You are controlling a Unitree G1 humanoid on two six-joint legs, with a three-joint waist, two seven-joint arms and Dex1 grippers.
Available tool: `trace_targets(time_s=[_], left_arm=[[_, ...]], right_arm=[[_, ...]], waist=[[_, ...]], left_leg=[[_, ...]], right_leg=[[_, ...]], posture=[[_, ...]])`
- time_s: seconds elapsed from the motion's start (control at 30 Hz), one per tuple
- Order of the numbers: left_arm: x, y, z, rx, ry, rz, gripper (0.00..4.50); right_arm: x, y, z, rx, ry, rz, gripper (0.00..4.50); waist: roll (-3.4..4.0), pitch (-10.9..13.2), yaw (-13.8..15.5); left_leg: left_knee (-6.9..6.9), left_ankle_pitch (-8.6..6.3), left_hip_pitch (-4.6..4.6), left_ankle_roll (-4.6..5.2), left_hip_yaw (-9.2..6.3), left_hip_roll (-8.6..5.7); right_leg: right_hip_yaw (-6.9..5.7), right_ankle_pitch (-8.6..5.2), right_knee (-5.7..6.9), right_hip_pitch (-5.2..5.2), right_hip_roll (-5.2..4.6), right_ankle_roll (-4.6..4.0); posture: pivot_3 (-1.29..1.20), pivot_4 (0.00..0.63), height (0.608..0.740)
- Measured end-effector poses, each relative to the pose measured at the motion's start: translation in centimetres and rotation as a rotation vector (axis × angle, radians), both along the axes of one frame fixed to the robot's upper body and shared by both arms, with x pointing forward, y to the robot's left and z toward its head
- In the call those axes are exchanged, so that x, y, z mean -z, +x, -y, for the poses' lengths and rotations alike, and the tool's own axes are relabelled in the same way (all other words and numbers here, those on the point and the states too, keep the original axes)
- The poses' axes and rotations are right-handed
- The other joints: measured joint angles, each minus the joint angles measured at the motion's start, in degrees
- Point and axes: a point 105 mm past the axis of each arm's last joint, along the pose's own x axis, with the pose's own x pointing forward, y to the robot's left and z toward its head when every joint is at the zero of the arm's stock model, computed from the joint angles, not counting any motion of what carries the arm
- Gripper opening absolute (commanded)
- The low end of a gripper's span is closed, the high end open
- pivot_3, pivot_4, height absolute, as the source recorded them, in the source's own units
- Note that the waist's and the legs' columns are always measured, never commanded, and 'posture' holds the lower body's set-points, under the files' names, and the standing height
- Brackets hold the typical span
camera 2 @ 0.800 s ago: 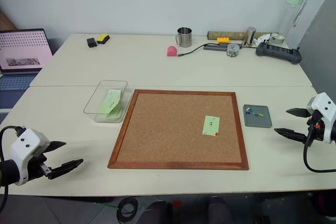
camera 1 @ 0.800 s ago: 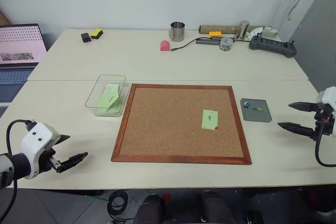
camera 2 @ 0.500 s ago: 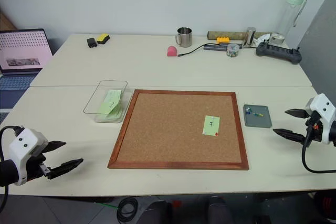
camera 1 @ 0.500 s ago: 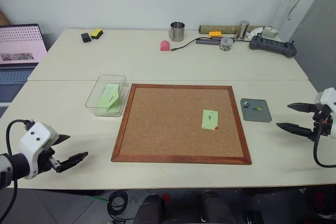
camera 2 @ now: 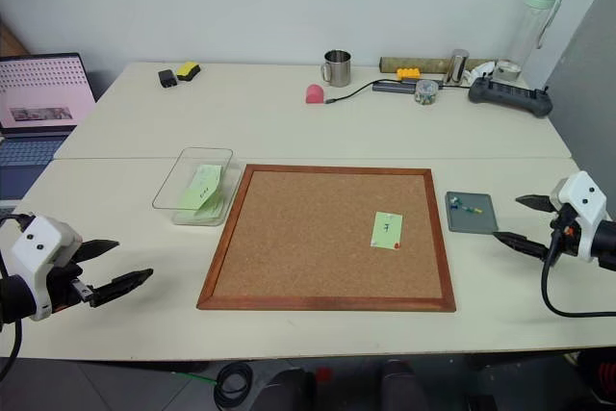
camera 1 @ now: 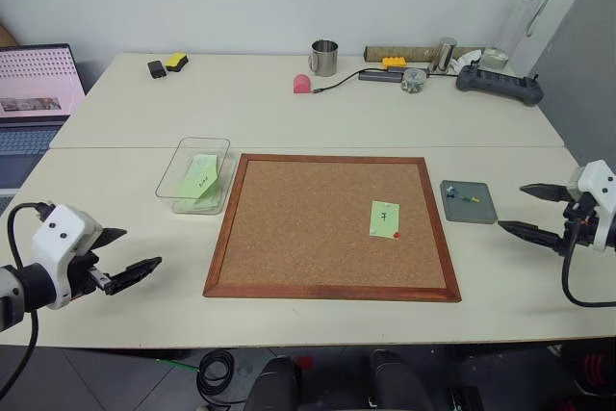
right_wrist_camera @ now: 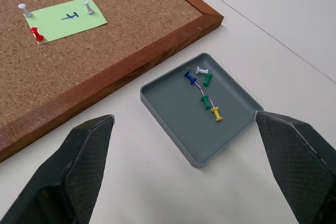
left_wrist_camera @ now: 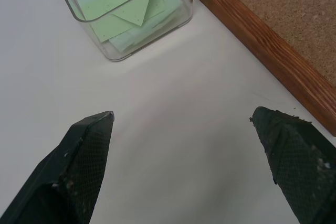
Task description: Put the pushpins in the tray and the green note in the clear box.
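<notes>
Cork board: green note pinned by red pushpin and two white ones.
Right gripper: drifted inward toward tray, jaws apart, empty.
Left gripper: apart, idle.
Meaning: unpinning not yet begun.

Ahead of the left claw, jaws wide, bare desk runs unobstructed to the clear box and the wooden frame of the cork board. Ahead of the right claw, also spread, open desk reaches the tray. The board's raised frame is an obstacle between either claw and the green note.
</notes>
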Motion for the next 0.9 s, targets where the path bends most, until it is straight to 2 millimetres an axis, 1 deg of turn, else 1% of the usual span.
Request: trace_targets(time_s=[0.17,0.27,0.33,0.37,0.4,0.43,0.47,0.5,0.53,0.57,0.6,0.63,0.7,0.77,0.83,0.87,0.9], left_arm=[[0.3,-0.2,0.5,0.005,-0.032,-0.005,4.47],[0.2,-0.2,0.8,0.019,-0.038,-0.001,4.10],[0.1,-0.2,1.1,0.030,-0.047,0.004,3.76],[0.0,-0.2,1.3,0.039,-0.048,0.009,3.42],[-0.2,-0.2,1.5,0.049,-0.048,0.012,3.28],[-0.4,0.0,2.1,0.072,-0.050,0.020,2.98],[-0.7,0.2,2.8,0.104,-0.052,0.028,2.75],[-0.8,0.3,3.3,0.127,-0.052,0.032,2.66],[-1.0,0.6,4.4,0.167,-0.053,0.037,2.38],[-1.1,0.9,5.1,0.194,-0.054,0.042,2.24],[-1.4,1.3,6.5,0.248,-0.056,0.052,1.94],[-1.7,1.7,7.8,0.291,-0.059,0.068,1.85],[-2.1,2.4,9.8,0.355,-0.077,0.093,1.39],[-1.8,2.8,11.3,0.402,-0.101,0.088,0.98],[-1.5,3.5,13.2,0.456,-0.141,0.096,0.69],[-1.5,4.0,14.3,0.479,-0.169,0.106,0.41],[-1.5,4.4,15.3,0.503,-0.188,0.112,0.23]], right_arm=[[0.0,0.0,0.0,0.000,-0.009,0.003,4.50],[0.0,0.0,0.0,-0.002,-0.010,0.003,4.50],[0.0,0.0,-0.1,-0.006,-0.011,0.004,4.50],[-0.1,0.0,-0.2,-0.010,-0.013,0.006,4.50],[-0.1,-0.1,-0.2,-0.014,-0.014,0.006,4.50],[-0.1,-0.1,-0.4,-0.019,-0.015,0.004,4.50],[0.0,-0.3,-0.6,-0.028,-0.017,0.000,4.50],[-0.1,-0.3,-0.8,-0.037,-0.019,0.001,4.50],[-0.2,-0.5,-1.2,-0.051,-0.014,-0.001,4.50],[-0.2,-0.6,-1.5,-0.061,-0.010,-0.004,4.50],[-0.4,-0.8,-2.2,-0.083,-0.011,-0.004,4.50],[-0.6,-0.9,-2.9,-0.104,-0.006,-0.003,4.50],[-1.1,-1.1,-4.1,-0.140,0.018,0.005,4.50],[-1.2,-1.3,-5.0,-0.164,0.044,0.002,4.50],[-0.9,-1.4,-6.1,-0.189,0.057,-0.014,4.50],[-0.7,-1.4,-6.9,-0.204,0.068,-0.016,4.50],[-0.6,-1.3,-7.6,-0.223,0.081,-0.016,4.50]], waist=[[0.00,0.0,0.0],[0.00,0.0,0.0],[0.00,0.0,0.0],[0.00,0.0,0.0],[0.00,0.0,0.0],[0.00,0.0,0.0],[0.00,0.0,0.0],[0.00,0.0,0.0],[0.00,0.0,0.1],[0.00,0.0,0.2],[0.00,0.0,0.2],[0.01,0.0,0.2],[0.01,0.0,0.2],[0.02,0.0,0.2],[0.01,0.0,0.1],[0.02,0.0,0.1],[0.01,0.0,0.1]], left_leg=[[0.00,0.00,0.00,0.00,-0.02,0.00],[0.00,0.00,0.00,0.00,-0.03,0.00],[0.01,0.00,0.01,0.00,-0.02,0.00],[0.01,0.00,0.00,0.00,-0.02,0.00],[0.01,0.00,0.00,0.00,-0.02,0.00],[0.01,0.00,0.00,0.00,-0.02,0.00],[0.02,0.00,0.00,0.00,-0.02,-0.01],[0.02,0.00,-0.01,0.00,-0.02,-0.02],[0.03,0.00,0.00,0.00,-0.02,-0.03],[0.04,0.00,-0.02,0.00,-0.03,-0.05],[0.06,0.00,-0.04,0.00,-0.04,-0.06],[0.08,0.00,-0.03,0.00,-0.06,-0.06],[0.08,0.00,-0.01,0.00,-0.06,-0.06],[0.06,0.00,0.00,0.00,-0.05,-0.07],[0.07,0.00,-0.02,0.00,-0.03,-0.07],[0.10,0.01,-0.02,0.00,-0.03,-0.10],[0.12,0.01,-0.03,0.00,-0.03,-0.09]], right_leg=[[0.01,0.00,0.00,0.00,0.00,0.00],[0.01,0.00,0.00,0.00,0.00,0.00],[0.01,0.00,0.00,0.00,0.00,0.00],[0.01,0.00,0.00,0.01,0.00,0.00],[0.01,0.00,0.00,0.01,0.00,0.00],[0.01,0.00,0.00,0.01,0.00,0.00],[0.01,0.01,0.00,0.02,0.00,0.01],[0.02,0.01,0.00,0.02,0.00,0.02],[0.02,0.02,0.00,0.04,0.00,0.03],[0.01,0.03,0.00,0.04,0.00,0.04],[0.01,0.04,0.00,0.04,0.00,0.07],[0.02,0.05,0.01,0.05,0.00,0.08],[0.05,0.07,0.01,0.05,0.00,0.11],[0.06,0.07,0.01,0.05,0.01,0.12],[0.03,0.08,0.03,0.05,0.03,0.13],[0.02,0.09,0.06,0.05,0.03,0.15],[0.02,0.11,0.05,0.05,0.04,0.17]], posture=[[0.00,0.150,0.740],[0.00,0.150,0.740],[0.00,0.150,0.740],[0.00,0.150,0.740],[0.00,0.150,0.740],[0.00,0.150,0.740],[0.00,0.150,0.740],[0.00,0.150,0.740],[0.00,0.150,0.740],[0.00,0.150,0.740],[0.00,0.150,0.740],[0.00,0.150,0.740],[0.00,0.150,0.740],[0.00,0.150,0.740],[0.00,0.150,0.740],[0.00,0.150,0.740],[0.00,0.150,0.740]])
